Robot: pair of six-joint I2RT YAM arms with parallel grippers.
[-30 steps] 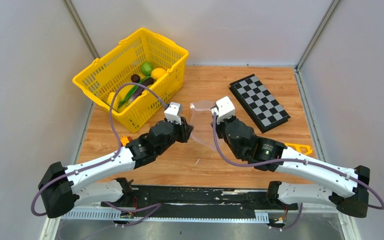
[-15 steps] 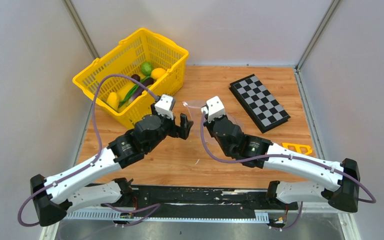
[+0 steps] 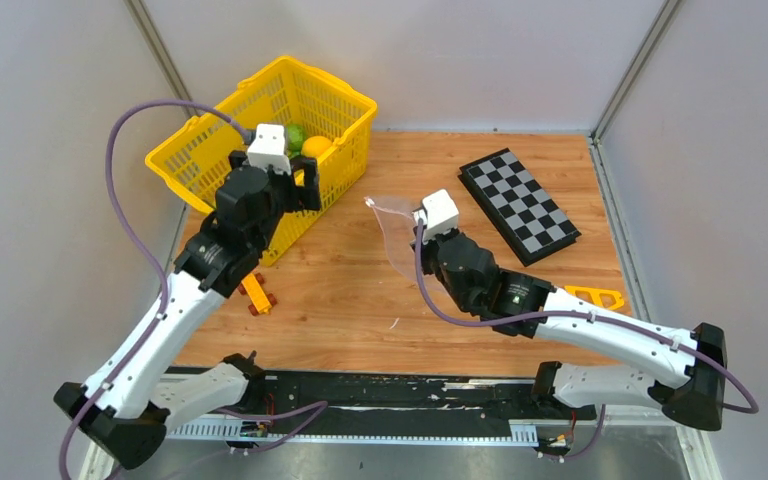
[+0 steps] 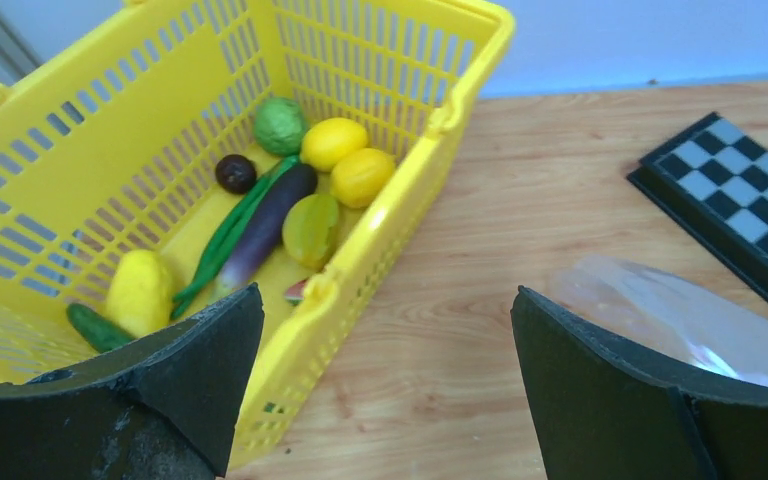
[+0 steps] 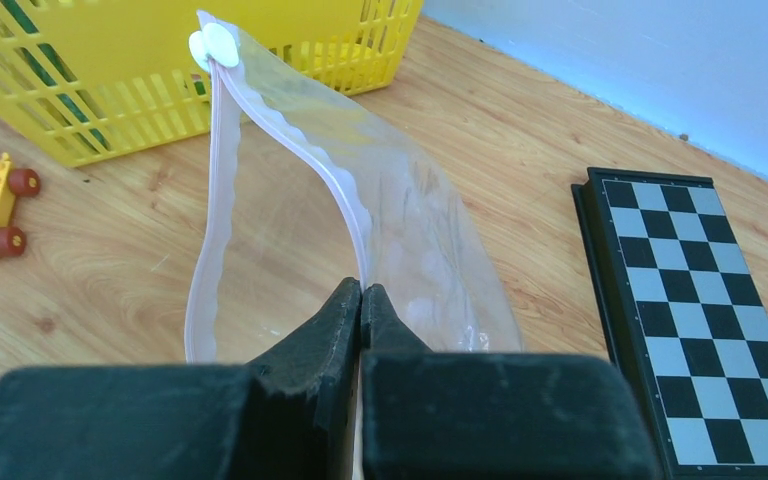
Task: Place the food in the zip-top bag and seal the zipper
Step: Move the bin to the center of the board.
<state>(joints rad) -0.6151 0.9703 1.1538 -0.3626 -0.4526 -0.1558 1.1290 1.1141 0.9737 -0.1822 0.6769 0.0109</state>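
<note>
Hovering at the yellow basket's (image 4: 460,80) near rim, my left gripper (image 4: 385,400) stands wide apart above the food (image 4: 260,225); my right gripper (image 5: 362,300), clamped on the zipper (image 5: 345,200), holds the zip-top bag (image 5: 420,240) agape mid-counter. Next, I judge: descend and pinch one piece

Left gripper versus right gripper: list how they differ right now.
The left gripper is open and empty; the right gripper is shut on the clear bag, pinching its pink zipper strip. The left gripper sits at the edge of the yellow basket, near the toy food; the right gripper is over the wooden table, away from the basket. Both have black fingers.
</note>
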